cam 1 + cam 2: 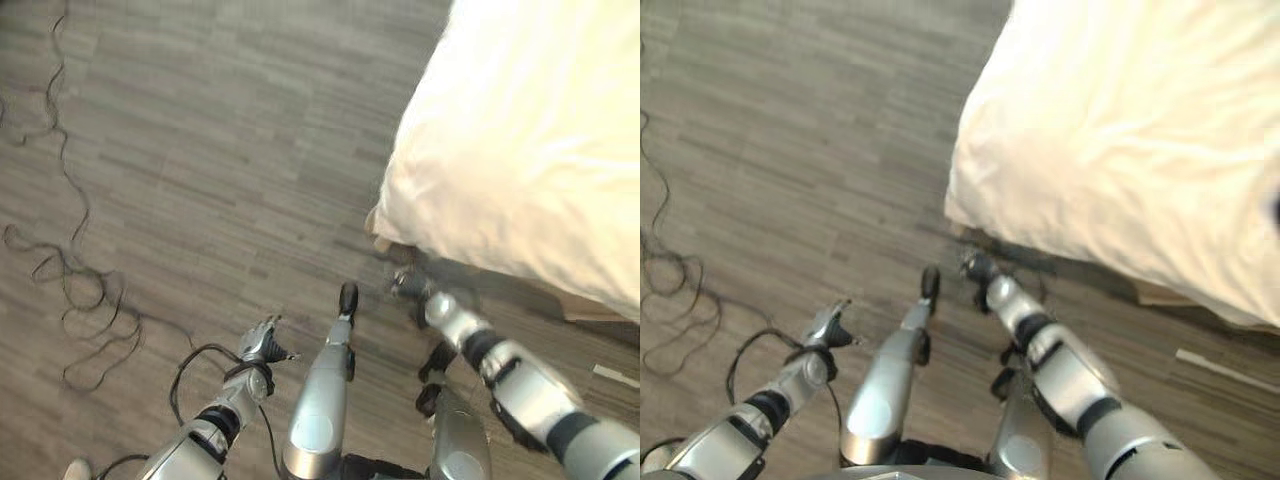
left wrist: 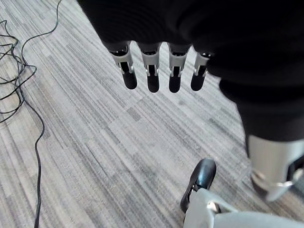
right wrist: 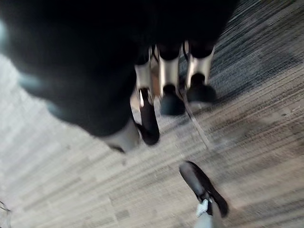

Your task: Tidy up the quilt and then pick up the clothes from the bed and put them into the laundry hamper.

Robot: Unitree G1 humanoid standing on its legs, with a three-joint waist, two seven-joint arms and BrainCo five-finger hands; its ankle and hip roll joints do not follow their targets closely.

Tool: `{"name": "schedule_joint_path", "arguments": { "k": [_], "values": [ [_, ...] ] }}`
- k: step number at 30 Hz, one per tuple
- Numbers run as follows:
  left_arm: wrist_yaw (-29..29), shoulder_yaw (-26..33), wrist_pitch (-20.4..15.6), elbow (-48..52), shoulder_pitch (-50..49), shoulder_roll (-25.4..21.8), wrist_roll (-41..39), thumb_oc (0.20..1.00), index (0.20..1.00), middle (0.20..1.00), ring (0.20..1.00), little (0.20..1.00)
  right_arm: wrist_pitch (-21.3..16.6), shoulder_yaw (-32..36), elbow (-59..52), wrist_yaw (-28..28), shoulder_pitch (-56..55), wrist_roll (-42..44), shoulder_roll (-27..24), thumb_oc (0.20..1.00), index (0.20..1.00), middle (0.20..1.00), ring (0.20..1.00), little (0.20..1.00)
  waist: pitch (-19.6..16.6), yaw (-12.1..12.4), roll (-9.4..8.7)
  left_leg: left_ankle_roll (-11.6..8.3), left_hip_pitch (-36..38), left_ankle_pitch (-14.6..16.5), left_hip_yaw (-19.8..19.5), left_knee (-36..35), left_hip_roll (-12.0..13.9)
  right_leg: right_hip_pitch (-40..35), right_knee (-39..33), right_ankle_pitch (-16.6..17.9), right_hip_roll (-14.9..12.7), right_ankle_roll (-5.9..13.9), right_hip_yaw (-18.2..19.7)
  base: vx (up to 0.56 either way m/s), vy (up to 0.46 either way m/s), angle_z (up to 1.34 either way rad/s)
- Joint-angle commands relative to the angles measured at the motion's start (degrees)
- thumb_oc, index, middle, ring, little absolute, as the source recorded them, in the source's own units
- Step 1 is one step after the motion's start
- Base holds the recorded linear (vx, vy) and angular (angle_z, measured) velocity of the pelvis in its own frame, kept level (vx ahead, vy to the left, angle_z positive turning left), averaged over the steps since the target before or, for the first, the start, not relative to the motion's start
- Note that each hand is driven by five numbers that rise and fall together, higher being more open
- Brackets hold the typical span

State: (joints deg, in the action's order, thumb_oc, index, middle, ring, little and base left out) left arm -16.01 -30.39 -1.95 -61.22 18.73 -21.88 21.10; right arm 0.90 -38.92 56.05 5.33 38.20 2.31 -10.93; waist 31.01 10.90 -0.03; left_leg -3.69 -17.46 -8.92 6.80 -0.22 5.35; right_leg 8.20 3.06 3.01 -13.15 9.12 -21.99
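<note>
Soft matt cloth quilt [image 1: 530, 140] (lightly creased), matt wood-grain floor [image 1: 200, 150]

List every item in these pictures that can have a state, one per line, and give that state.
Quilt: draped over the bed corner, hanging toward the floor, not held.
Left robot hand: open, fingers straight, over the floor, holding nothing.
Right robot hand: below the quilt's corner, fingers mostly closed, holding nothing.
</note>
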Motion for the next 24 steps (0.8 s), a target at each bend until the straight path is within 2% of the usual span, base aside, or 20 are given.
{"name": "schedule_joint_path", "arguments": {
  "k": [1,2,3,4,6,7,8,9,10,11,12,13,15,16,19,20,21,22,23,24],
  "values": [
    [0.6,-0.8,0.9,-2.8,-4.1,1.3,2.0,1.0,1.0,1.0,1.0,1.0,-5.1,-0.9,-13.2,-4.8,-1.0,3.9,-5.0,0.2,0.2,0.2,0.2,0.2,-6.3,-1.3,-1.28,-7.05,0.7,3.9,0.5,3.1,7.0,4.5,2.0,-1.8,-3.2,3.98,3.1,0.11,0.005,-0.22],
    [0.7,0.0,0.9,-3.3,-4.7,1.4,2.4,1.0,1.0,1.0,1.0,1.0,-6.4,-1.3,-19.4,-6.6,-2.8,6.7,-7.0,0.2,0.2,0.2,0.2,0.2,-7.0,-2.0,-2.03,-7.04,2.0,3.9,0.9,2.5,7.2,3.7,1.3,-1.5,-3.0,4.03,3.3,0.17,0.02,-0.32],
    [1.4,2.0,1.0,-4.6,-6.3,1.1,3.3,1.0,1.0,1.0,1.0,1.0,-10.2,0.7,-34.6,-10.4,-5.7,17.4,-12.6,0.2,0.2,0.2,0.2,0.2,-8.9,-3.8,-3.52,-7.1,5.0,4.2,2.1,0.8,7.3,2.0,-0.1,-1.2,-2.6,4.3,4.0,0.23,0.024,-0.27],
    [1.6,2.9,0.8,-5.0,-7.0,1.1,3.4,1.0,1.0,1.0,1.0,1.0,-11.4,2.7,-41.0,-12.1,-6.6,23.1,-14.2,0.2,0.2,0.2,0.2,0.2,-9.5,-4.8,-4.07,-7.0,6.3,4.7,2.7,0.6,7.4,1.3,-0.2,-1.3,-2.4,4.41,4.5,0.21,0.03,-0.28],
    [2.5,4.4,0.5,-4.8,-8.0,1.2,2.9,1.0,1.0,1.0,1.0,1.0,-13.9,7.6,-51.8,-12.6,-8.1,28.1,-17.7,0.2,0.2,0.2,0.2,0.2,-9.9,-5.9,-4.29,-6.82,7.0,5.5,3.3,1.2,7.3,1.3,0.0,-1.5,-2.4,4.46,5.4,0.07,0.013,-0.4],
    [2.2,4.9,0.1,-4.6,-7.6,1.2,2.1,1.0,1.0,1.0,1.0,1.0,-16.5,12.5,-56.8,-10.5,-7.2,30.0,-18.5,0.2,0.2,0.2,0.2,0.2,-8.9,-6.9,-4.01,-6.82,5.6,5.8,3.4,2.9,7.3,3.1,1.3,-1.6,-2.6,4.41,6.3,-0.01,0.003,-0.48],
    [2.2,4.9,0.1,-4.6,-7.6,1.2,2.0,1.0,1.0,1.0,1.0,1.0,-16.5,12.5,-56.8,-10.5,-7.2,30.0,-18.5,0.2,0.2,0.2,0.2,0.2,-9.0,-6.9,-4.02,-6.82,5.6,5.9,3.4,3.0,7.3,3.1,1.3,-1.6,-2.6,4.41,6.4,-0.11,0.007,-0.29],
    [1.7,4.6,-0.1,-3.8,-6.4,1.6,0.5,1.0,1.0,1.0,1.0,1.0,-18.6,16.7,-55.9,-6.1,-5.0,30.6,-17.2,0.2,0.2,0.2,0.2,0.2,-7.2,-7.5,-2.98,-7.0,3.8,6.0,3.3,5.1,7.2,5.4,3.0,-1.8,-2.8,4.27,7.2,-0.08,0.004,-0.12],
    [1.7,4.6,-0.1,-3.9,-6.3,1.6,0.4,1.0,1.0,1.0,1.0,1.0,-18.6,16.8,-55.9,-6.0,-4.9,30.6,-17.2,0.2,0.2,0.2,0.2,0.2,-7.2,-7.4,-2.99,-7.0,3.5,6.1,3.3,5.4,7.3,5.6,3.2,-1.9,-2.8,4.25,7.3,-0.12,-0.002,-0.25],
    [1.3,4.3,-0.2,-3.6,-5.6,1.9,-0.5,1.0,1.0,1.0,1.0,1.0,-19.3,18.4,-53.6,-3.6,-3.4,30.4,-16.7,0.2,0.2,0.2,0.2,0.2,-6.0,-7.6,-2.37,-7.12,1.9,6.1,3.2,6.7,7.3,7.1,4.2,-2.1,-2.9,4.09,7.6,-0.13,-0.004,-0.27],
    [1.1,3.4,-0.4,-3.1,-4.6,2.2,-1.8,1.0,1.0,1.0,1.0,1.0,-19.6,21.0,-46.7,0.9,0.4,29.4,-16.4,0.2,0.2,0.2,0.2,0.2,-4.1,-7.9,-1.19,-7.47,-0.7,6.0,3.5,8.1,7.4,9.6,5.5,-2.2,-3.3,3.94,8.1,-0.13,-0.004,-0.18],
    [1.1,3.4,-0.4,-3.2,-4.4,2.2,-1.8,1.0,1.0,1.0,1.0,1.0,-19.7,21.0,-46.5,0.9,0.7,29.4,-16.4,0.2,0.2,0.2,0.2,0.2,-4.1,-7.9,-1.18,-7.47,-0.9,6.1,3.5,8.3,7.4,9.9,5.7,-2.3,-3.3,3.92,8.2,-0.12,0.01,0.0],
    [0.9,2.1,-0.4,-3.1,-2.9,1.9,-1.8,1.0,1.0,1.0,1.0,1.0,-18.5,21.6,-36.3,4.9,4.7,27.5,-16.9,0.2,0.2,0.2,0.2,0.2,-2.5,-8.4,-0.22,-7.63,-3.2,6.5,3.8,9.8,7.7,12.6,7.7,-2.7,-3.6,3.86,9.0,-0.09,0.042,-0.01],
    [0.8,1.6,-0.3,-2.4,-2.2,1.3,-1.3,1.0,1.0,1.0,1.0,1.0,-16.5,21.8,-30.4,6.5,5.9,24.6,-17.4,0.2,0.2,0.2,0.2,0.2,-1.7,-8.9,0.01,-7.38,-4.6,7.1,4.1,11.4,8.0,14.5,9.4,-3.0,-3.9,3.67,9.8,-0.09,0.059,-0.08],
    [0.6,1.5,-0.3,-2.0,-1.8,1.0,-1.1,1.0,1.0,1.0,1.0,1.0,-16.0,22.3,-28.1,6.9,5.4,23.7,-17.5,0.2,0.2,0.2,0.2,0.2,-1.5,-9.1,0.06,-6.99,-5.4,7.5,4.1,12.5,8.1,15.6,10.4,-3.1,-4.0,3.5,10.5,-0.03,0.066,-0.18],
    [0.1,2.0,0.1,-1.2,-1.2,0.7,-0.7,1.0,1.0,1.0,1.0,1.0,-14.5,25.5,-22.1,8.1,-0.8,21.8,-17.8,0.2,0.2,0.2,0.2,0.2,-1.4,-10.1,-0.02,-6.44,-5.0,9.6,4.9,14.7,8.0,16.1,12.4,-3.7,-4.5,3.63,11.4,-0.01,0.067,-0.2],
    [0.1,2.0,0.1,-1.2,-1.2,0.7,-0.7,1.0,1.0,1.0,1.0,1.0,-14.5,25.5,-22.1,8.1,-0.9,21.8,-17.8,0.2,0.2,0.2,0.2,0.2,-1.5,-10.1,-0.06,-6.38,-5.1,9.2,4.9,14.5,8.0,16.2,12.1,-3.4,-4.5,3.6,11.3,0.01,0.088,-0.11],
    [0.0,2.4,0.3,-1.6,-1.0,0.8,-0.7,1.0,1.0,1.0,1.0,1.0,-14.5,27.4,-21.1,8.2,-4.2,22.4,-17.1,0.2,0.2,0.2,0.2,0.2,-1.7,-10.6,-0.18,-6.33,-4.4,9.7,5.2,14.4,7.8,15.7,11.8,-3.4,-4.6,3.68,11.4,0.06,0.087,0.01],
    [0.5,3.3,0.9,-2.0,-1.4,1.0,-0.1,1.0,1.0,1.0,1.0,1.0,-14.4,32.6,-20.1,7.8,-13.0,24.3,-16.0,0.2,0.2,0.2,0.2,0.2,-2.5,-12.3,-0.47,-6.24,-2.3,10.9,6.2,14.0,7.5,14.3,10.9,-3.3,-4.9,4.08,11.4,0.06,0.087,-0.03],
    [0.5,3.3,0.9,-2.0,-1.4,0.9,-0.1,1.0,1.0,1.0,1.0,1.0,-14.4,32.7,-20.2,7.8,-13.1,24.2,-16.0,0.2,0.2,0.2,0.2,0.2,-2.6,-12.2,-0.52,-6.18,-2.3,10.5,6.2,13.7,7.4,14.3,10.6,-3.0,-4.9,4.05,11.3,0.1,0.098,-0.05]
  ]
}}
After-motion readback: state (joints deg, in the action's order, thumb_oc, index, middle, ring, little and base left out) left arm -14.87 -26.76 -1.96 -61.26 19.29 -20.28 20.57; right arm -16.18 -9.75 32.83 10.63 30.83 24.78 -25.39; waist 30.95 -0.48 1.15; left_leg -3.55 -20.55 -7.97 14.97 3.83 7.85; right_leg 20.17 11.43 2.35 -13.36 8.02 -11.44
